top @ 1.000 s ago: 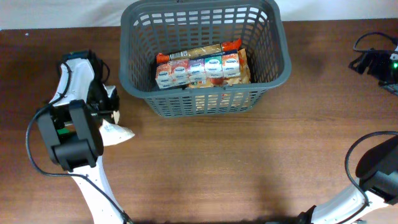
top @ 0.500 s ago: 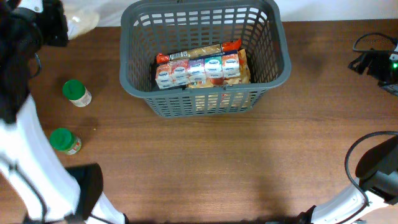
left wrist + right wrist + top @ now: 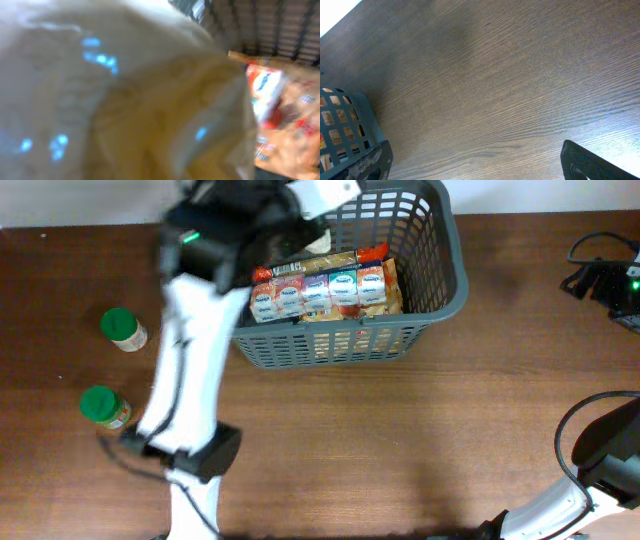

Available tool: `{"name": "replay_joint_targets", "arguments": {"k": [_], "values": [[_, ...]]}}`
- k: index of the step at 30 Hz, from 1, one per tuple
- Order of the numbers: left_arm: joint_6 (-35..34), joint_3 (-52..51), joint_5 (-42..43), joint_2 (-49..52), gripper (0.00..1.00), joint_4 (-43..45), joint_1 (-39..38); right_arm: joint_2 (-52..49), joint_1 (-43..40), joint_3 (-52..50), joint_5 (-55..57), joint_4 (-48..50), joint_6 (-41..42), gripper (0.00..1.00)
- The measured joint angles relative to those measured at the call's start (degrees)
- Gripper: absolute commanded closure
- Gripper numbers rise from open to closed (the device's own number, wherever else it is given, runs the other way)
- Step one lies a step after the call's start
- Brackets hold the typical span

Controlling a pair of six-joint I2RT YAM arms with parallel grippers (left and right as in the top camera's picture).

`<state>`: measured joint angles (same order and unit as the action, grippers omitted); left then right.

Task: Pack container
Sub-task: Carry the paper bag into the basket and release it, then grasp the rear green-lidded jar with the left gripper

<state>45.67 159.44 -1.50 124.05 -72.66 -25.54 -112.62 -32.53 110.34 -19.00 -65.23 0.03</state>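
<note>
Bag [image 3: 125, 100] in left tool [image 3: 305, 202] — now over container [image 3: 455, 280].

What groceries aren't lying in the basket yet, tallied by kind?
Green-lidded jars, on the table: 2
Pale bag, held aloft at the basket: 1
Total: 3

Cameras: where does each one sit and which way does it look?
Overhead: above the table, looking straight down at the basket and two green-lidded jars; the left arm reaches over the basket.
Left wrist: on that arm, looking down into the basket; a blurry pale bag fills it, no robot parts visible.
Right wrist: well above the table, looking steeply down at the wood, a basket corner at the left; its dark fingers show below.
All three see the basket.
</note>
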Motion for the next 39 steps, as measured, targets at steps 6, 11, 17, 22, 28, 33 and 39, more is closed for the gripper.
{"name": "replay_joint_targets", "arguments": {"k": [6,11,17,22,28,33,39], "values": [[8.3,-0.7,-5.3,11.4,0.98,6.2,-3.8,0.0,0.0,0.0,0.0,0.0,0.0,0.01],[13.5,-0.8,-11.1,15.4,0.01,11.2,-8.1,0.0,0.0,0.0,0.0,0.0,0.0,0.01],[4.3,0.4,-15.6,16.2,0.01,11.0,-7.8,0.0,0.0,0.0,0.0,0.0,0.0,0.01],[-11.1,7.0,-18.3,11.9,0.01,3.7,-6.1,0.0,0.0,0.0,0.0,0.0,0.0,0.01],[-27.5,10.7,-18.6,-3.0,0.01,-13.8,8.0,0.0,0.0,0.0,0.0,0.0,0.0,0.01],[-39.0,6.8,-13.0,-4.8,0.01,-23.3,26.1,0.0,0.0,0.0,0.0,0.0,0.0,0.01],[-44.5,-10.3,-2.4,2.0,0.01,-21.4,43.5,0.0,0.0,0.0,0.0,0.0,0.0,0.01]]}}
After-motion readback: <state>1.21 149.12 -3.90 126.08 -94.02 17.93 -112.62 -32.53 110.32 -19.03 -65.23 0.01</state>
